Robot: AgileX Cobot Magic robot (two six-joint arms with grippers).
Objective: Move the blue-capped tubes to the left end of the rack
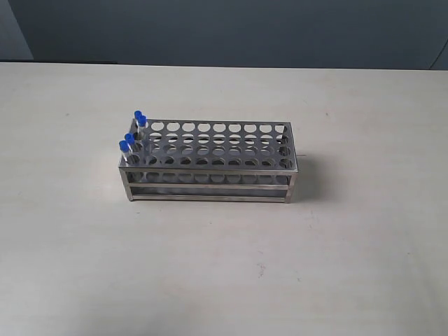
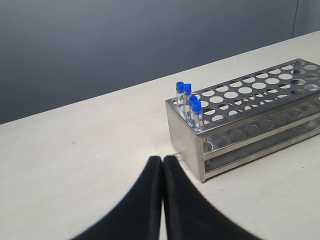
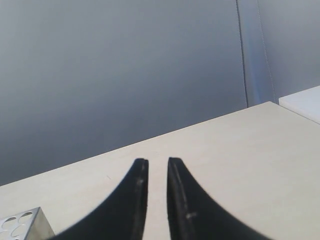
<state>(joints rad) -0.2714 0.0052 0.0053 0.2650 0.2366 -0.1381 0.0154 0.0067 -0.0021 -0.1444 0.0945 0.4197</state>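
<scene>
1. The rack (image 1: 210, 157), a shiny steel frame whose top plate is pierced by rows of round holes, is standing on the pale worktop (image 1: 224, 280) near the middle of the exterior view, its long side facing the camera.
2. The blue-capped tubes (image 1: 133, 136), four in number, are standing upright in holes at the left end of the rack, two toward the back rows and two toward the front rows. Their blue caps are rising a little above the top plate.
3. The other holes of the top plate are showing open through to the lower tiers.
4. The left claw (image 2: 163, 159) is hovering over bare worktop just short of the rack's tube-bearing end. Its two dark fingers are meeting at the tips and gripping nothing.
5. The right claw (image 3: 155, 161) is pointing along the worktop toward a grey wall. Its fingers are standing slightly parted, with a narrow gap and nothing between them.
6. In the right wrist view only one corner of the rack is showing, at the picture's edge and well apart from the right claw's tips.
</scene>
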